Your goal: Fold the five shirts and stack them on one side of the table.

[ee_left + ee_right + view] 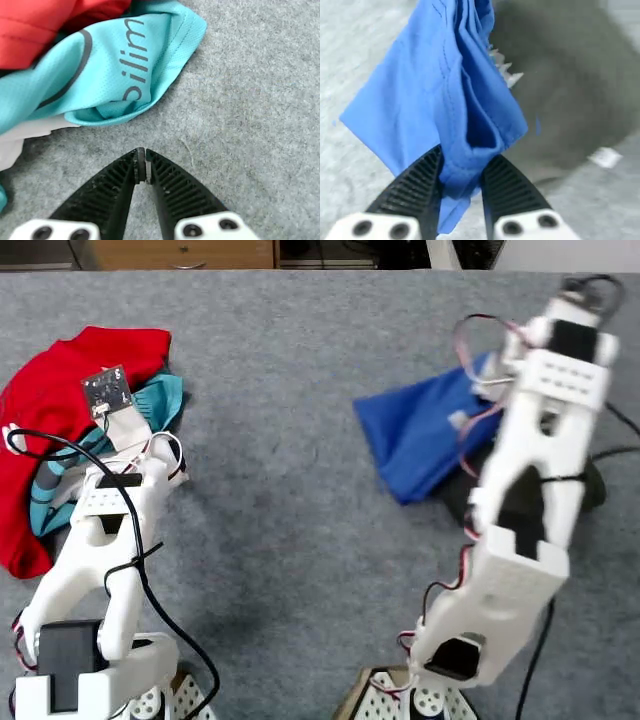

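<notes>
My right gripper [462, 175] is shut on a bunched fold of the blue shirt [435, 100], which hangs from it over a dark shirt [565, 95]. In the high view the blue shirt [420, 435] lies at the right of the table, partly under the right arm, with the dark shirt [455, 495] beneath it. My left gripper [141, 165] is shut and empty, its tips on bare table just short of the teal shirt [115, 75]. A red shirt [60, 400] lies crumpled with the teal shirt [165, 400] at the left edge. White fabric [20, 140] peeks out under the teal.
The grey carpet-like table top [280, 470] is open between the two arms and along the far side. Wooden furniture [180, 252] stands beyond the far edge. Cables trail from both arms.
</notes>
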### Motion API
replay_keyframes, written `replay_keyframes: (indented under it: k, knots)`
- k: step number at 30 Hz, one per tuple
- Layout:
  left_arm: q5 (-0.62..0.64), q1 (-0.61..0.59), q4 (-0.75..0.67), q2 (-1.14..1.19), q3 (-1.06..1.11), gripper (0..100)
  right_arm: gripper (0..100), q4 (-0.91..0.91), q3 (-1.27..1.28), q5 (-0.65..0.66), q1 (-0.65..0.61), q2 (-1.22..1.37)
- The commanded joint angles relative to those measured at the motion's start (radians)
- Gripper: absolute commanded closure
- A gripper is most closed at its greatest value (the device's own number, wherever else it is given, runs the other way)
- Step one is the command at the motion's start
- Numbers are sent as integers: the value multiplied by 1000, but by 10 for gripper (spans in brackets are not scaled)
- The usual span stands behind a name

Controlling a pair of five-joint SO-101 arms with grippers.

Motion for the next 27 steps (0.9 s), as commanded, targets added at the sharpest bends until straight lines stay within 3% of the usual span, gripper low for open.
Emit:
replay_keyframes:
  k: [1,12,22,24,27]
  knots:
    - [-6,6,-2,-2,-44,978,995,35,-67,37,107,-8]
    - [-6,6,-2,-2,-43,978,995,44,-64,110,331,-4]
    - [-8,6,-2,-2,-41,977,992,43,-64,129,335,50]
    - [-8,6,0,-2,-41,976,952,48,-64,129,343,76]
    - [-8,6,0,-2,-41,976,782,66,-58,143,346,93]
